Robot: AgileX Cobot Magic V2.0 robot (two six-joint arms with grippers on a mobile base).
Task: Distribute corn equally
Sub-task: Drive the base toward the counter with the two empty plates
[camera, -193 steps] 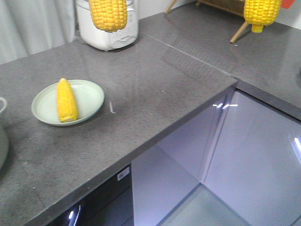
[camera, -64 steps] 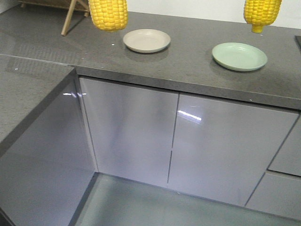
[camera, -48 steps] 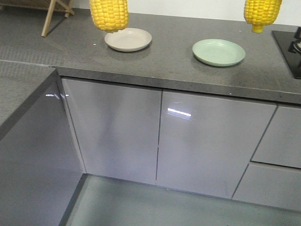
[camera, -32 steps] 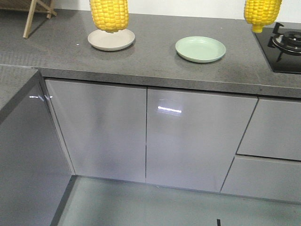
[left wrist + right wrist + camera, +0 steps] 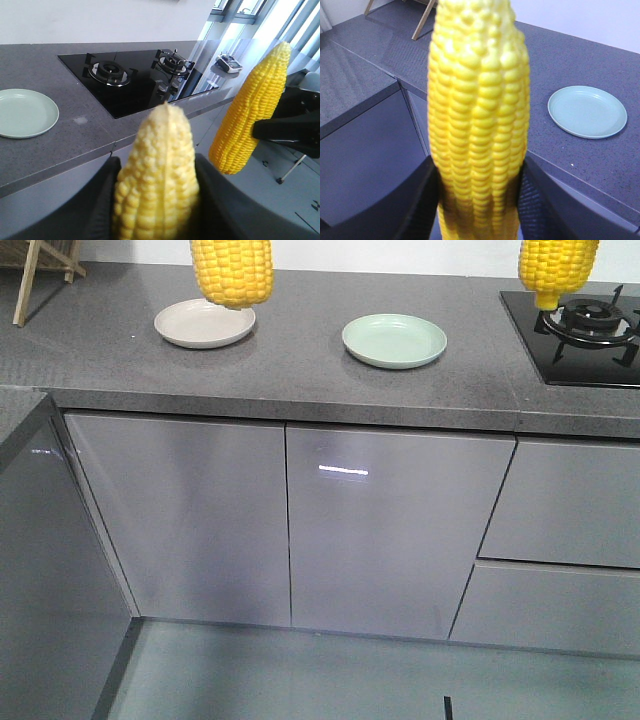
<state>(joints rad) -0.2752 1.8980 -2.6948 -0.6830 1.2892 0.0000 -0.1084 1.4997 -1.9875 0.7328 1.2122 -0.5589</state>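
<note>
Two robot arms each hold up an ear of corn before a grey kitchen countertop (image 5: 300, 380). The left gripper (image 5: 157, 200) is clenched on the left cob (image 5: 157, 165), with dark fingers (image 5: 102, 210) pressing it at 9 and 3 o'clock and the tapered tip pointing to 12 in the wrist view. The right gripper (image 5: 477, 200) is clamped the same way on the right cob (image 5: 477, 110), which stands upright between its jaws.

In the front view both cobs hang from the top edge, one at 11 o'clock and the other at 1 o'clock. On the countertop, a beige plate (image 5: 204, 323) lies at 11 o'clock, its far rim overlapped by the left cob's end. A green plate (image 5: 394, 340) sits near it on the 3 o'clock side, not touching. A black gas hob (image 5: 585, 330) fills the 2 o'clock corner. Glossy grey cabinet doors (image 5: 390, 530) run below.
</note>
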